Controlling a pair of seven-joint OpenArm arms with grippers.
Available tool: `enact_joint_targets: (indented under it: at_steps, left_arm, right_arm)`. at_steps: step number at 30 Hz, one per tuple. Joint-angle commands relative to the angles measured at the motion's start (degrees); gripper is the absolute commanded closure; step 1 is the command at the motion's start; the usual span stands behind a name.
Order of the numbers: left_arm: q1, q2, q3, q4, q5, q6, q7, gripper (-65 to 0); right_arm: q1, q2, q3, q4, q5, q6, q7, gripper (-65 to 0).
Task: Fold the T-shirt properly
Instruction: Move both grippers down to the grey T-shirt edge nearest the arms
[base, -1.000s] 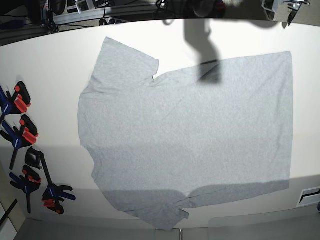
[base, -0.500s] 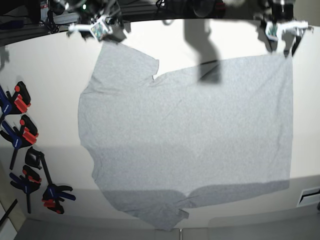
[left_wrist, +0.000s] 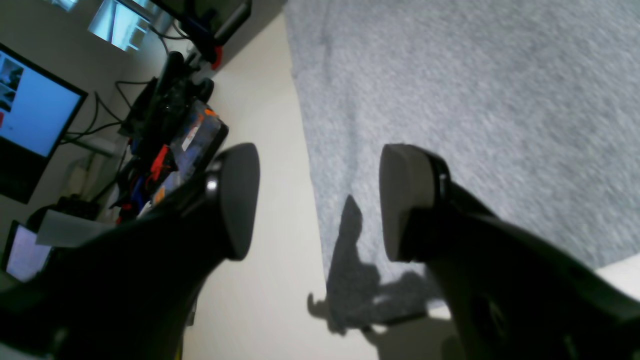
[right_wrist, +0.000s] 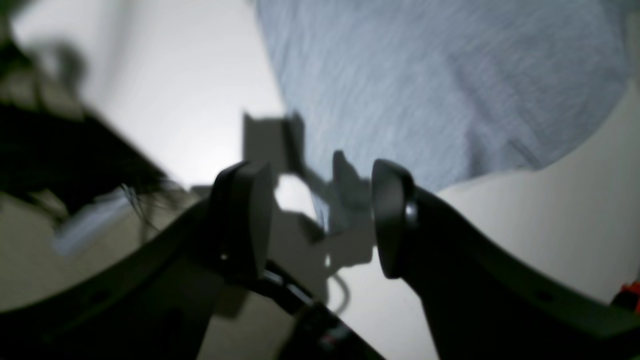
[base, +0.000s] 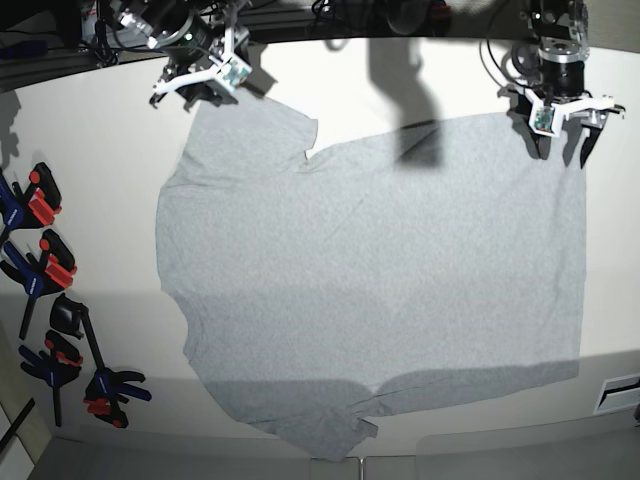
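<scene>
Nearest the base camera, the lower sleeve of the T-shirt hangs toward the front edge of the bench. The grey shirt lies spread flat and plain side up, with its neck end to that view's left and its hem to the right. A row of blue, red and black clamps lies on the bench well to the left of the cloth, clear of both hands.

At the far edge, the left hand hangs over the far hem corner of the shirt with its fingers spread and nothing between them. In the left wrist view the left hand straddles the straight cloth edge: one finger is above the grey fabric, the other above bare bench, and the hand's shadow falls on the corner below. Whether the fingers touch the cloth cannot be told.

The right hand sits at the far sleeve. In its blurred wrist view the right hand is also spread and empty, with the sleeve edge just beyond its fingertips.
</scene>
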Motion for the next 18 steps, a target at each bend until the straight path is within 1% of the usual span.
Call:
enact_joint_targets:
  at_steps: [1, 3, 5, 10, 12, 16, 17, 18]
  left_arm:
    - [0.0, -0.5, -0.3, 0.9, 0.5, 1.3, -1.1, -34.5]
    - [0.0, -0.5, -0.3, 0.9, 0.5, 1.4, -1.6, -34.5]
    - [0.0, -0.3, -0.3, 0.9, 0.5, 1.4, -1.9, -34.5]
    - [0.0, -0.2, -0.3, 0.9, 0.5, 1.4, -1.9, -34.5]
    - [0.0, -0.2, -0.3, 0.9, 0.5, 1.4, -1.8, -34.5]
    - [0.0, -0.2, -0.3, 0.9, 0.5, 1.4, -1.8, -34.5]
    - [0.0, -0.2, -0.3, 0.9, 0.5, 1.3, -1.7, -34.5]
    - [0.1, -0.2, -0.3, 0.9, 0.5, 1.3, -1.2, -34.5]
  right_arm:
    - [0.2, 0.7, -0.8, -0.5, -1.3, -2.2, 2.3, -29.7]
    - [1.7, 0.7, -2.7, -3.8, -4.9, -3.9, 4.7, -29.7]
    - [4.2, 0.4, -4.7, -7.8, -7.1, -4.6, 4.9, -29.7]
    - [9.6, 0.5, -9.3, -16.1, -10.1, -4.7, 4.7, -29.7]
    - [10.7, 0.6, -10.4, -17.8, -11.3, -4.7, 4.2, -29.7]
    - [10.7, 1.2, -10.7, -18.5, -12.6, -4.7, 3.2, -29.7]
    - [10.7, 1.6, -10.7, -18.5, -12.6, -4.7, 2.7, -28.7]
    - [10.7, 1.9, -10.7, -18.5, -12.6, -4.7, 2.4, -24.5]
